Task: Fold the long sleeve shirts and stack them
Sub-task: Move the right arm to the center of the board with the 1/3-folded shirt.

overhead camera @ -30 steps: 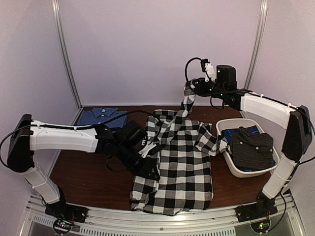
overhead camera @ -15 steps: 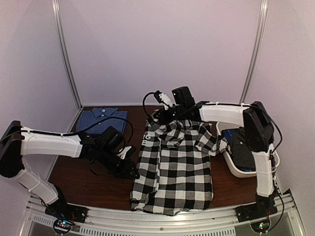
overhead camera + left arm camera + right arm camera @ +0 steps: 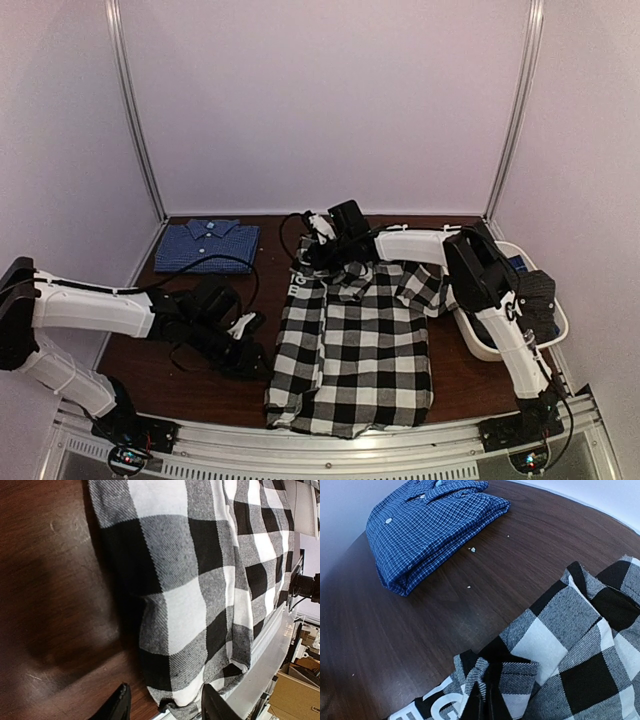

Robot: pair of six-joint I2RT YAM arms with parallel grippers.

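Right fingers (image 3: 477,707) pinch the checked shirt (image 3: 360,340) at twelve o'clock; left fingers (image 3: 119,707) gape empty at eight; blue shirt (image 3: 208,245) at ten, basket (image 3: 480,350) at three.

Left arm (image 3: 95,302): white shells on the long links, black joints and wrist, thin black cable looped off the forearm. Right arm (image 3: 510,345): same white shells, big black elbow block, black cable and a small white part at the wrist. Black bases at the near edge, tiny red and green lights by each. Left gripper (image 3: 166,706): black rounded fingertips (image 3: 119,707). Right gripper (image 3: 485,702): thin black fingers.
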